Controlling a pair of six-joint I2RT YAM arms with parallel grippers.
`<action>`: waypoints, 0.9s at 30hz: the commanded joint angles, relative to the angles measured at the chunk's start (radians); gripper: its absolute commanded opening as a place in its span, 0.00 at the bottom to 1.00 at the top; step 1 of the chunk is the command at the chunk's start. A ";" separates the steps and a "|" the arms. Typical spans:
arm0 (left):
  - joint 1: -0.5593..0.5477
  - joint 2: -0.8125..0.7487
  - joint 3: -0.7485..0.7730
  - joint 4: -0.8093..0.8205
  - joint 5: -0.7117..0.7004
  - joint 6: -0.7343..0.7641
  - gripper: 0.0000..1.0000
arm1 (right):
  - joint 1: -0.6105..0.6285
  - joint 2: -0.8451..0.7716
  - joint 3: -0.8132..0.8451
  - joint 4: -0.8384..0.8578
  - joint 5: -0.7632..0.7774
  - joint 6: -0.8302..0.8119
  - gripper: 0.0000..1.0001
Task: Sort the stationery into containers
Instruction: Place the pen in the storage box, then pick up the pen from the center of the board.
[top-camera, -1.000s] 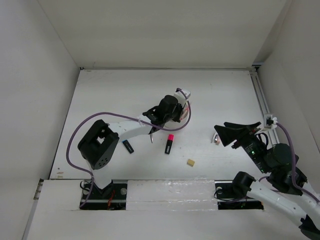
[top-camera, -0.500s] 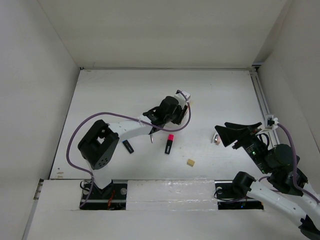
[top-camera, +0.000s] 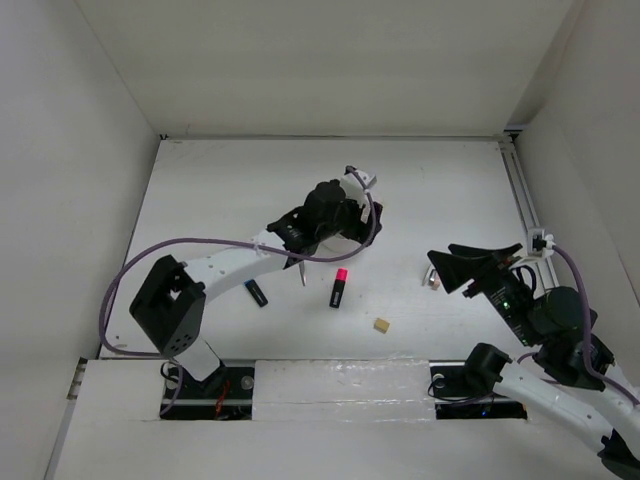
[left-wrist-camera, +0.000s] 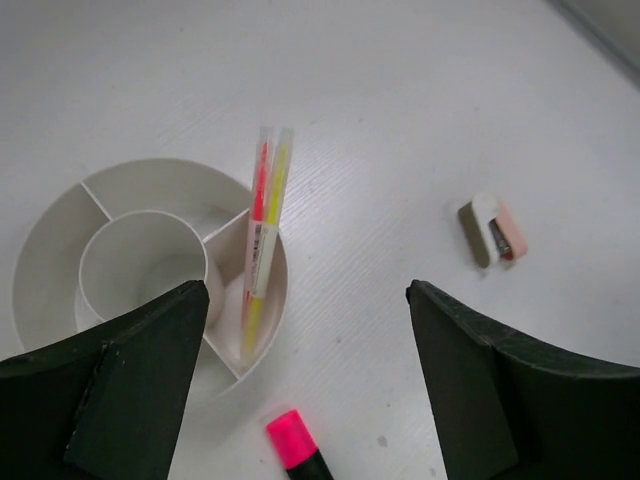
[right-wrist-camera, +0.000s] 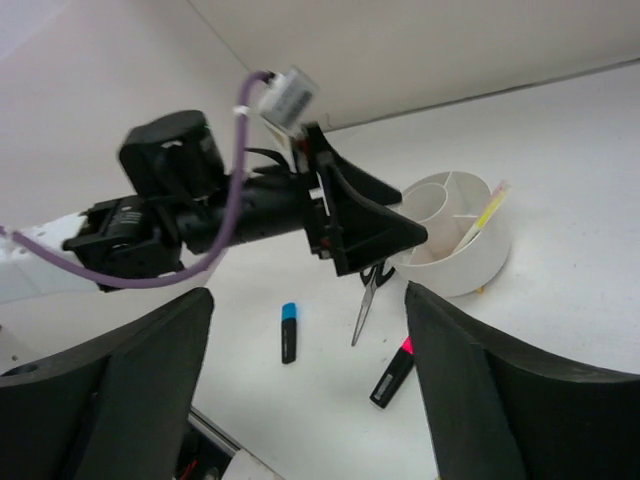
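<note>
Your left gripper (left-wrist-camera: 308, 295) hung released over the white organiser (left-wrist-camera: 140, 265) at frame left, red and yellow pens (left-wrist-camera: 265, 230) leaning in its right-hand compartment, your right gripper (right-wrist-camera: 308, 295) spread wide, empty.

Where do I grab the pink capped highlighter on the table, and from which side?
Grip the pink-capped highlighter across the middle of its black barrel, coming straight down from above. It lies flat, long axis running near to far with the cap at the far end, so the jaws should close left to right across its narrow width. The scissors lie apart on its left.
</note>
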 joint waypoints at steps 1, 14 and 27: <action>-0.002 -0.108 0.059 0.048 0.061 -0.047 0.78 | -0.006 0.015 0.004 0.039 -0.011 -0.007 0.83; 0.023 -0.266 0.228 -0.395 -0.463 -0.358 1.00 | -0.006 0.324 0.093 -0.343 0.265 0.191 1.00; 0.297 -0.501 -0.006 -0.730 -0.500 -0.592 1.00 | -0.015 0.443 0.032 -0.315 0.216 0.249 1.00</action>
